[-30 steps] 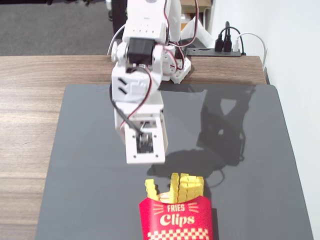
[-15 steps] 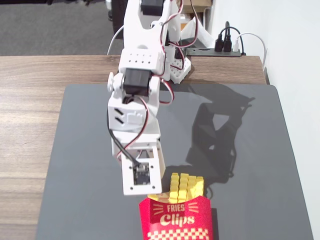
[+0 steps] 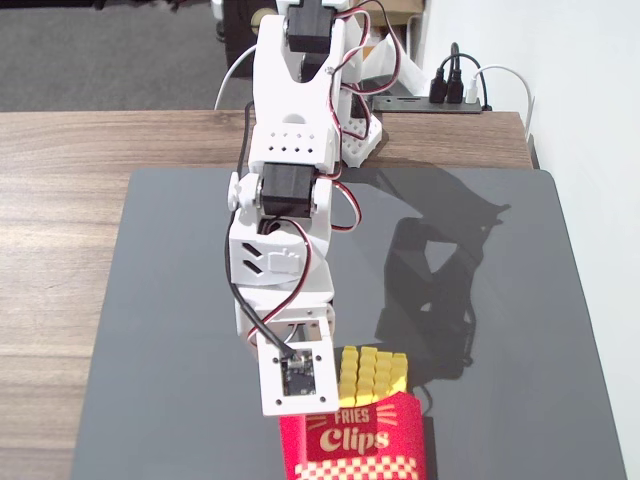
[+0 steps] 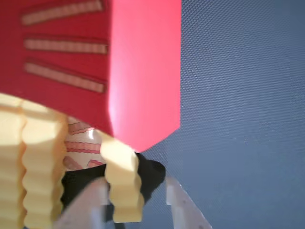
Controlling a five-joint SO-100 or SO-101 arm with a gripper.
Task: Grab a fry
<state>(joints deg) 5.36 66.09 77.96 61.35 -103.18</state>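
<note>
Jaws [image 4: 138,202] straddle fry [image 4: 123,183] — beside red carton [image 4: 143,71].

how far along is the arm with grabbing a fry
Done: the arm has reached the red carton on the dark mat. In hand: in the wrist view, the gripper straddles the end of one yellow fry, a finger on either side. Whether it is squeezing yet is unclear. Left: closing firmly and pulling the fry out; the other fries sit in the carton.
</note>
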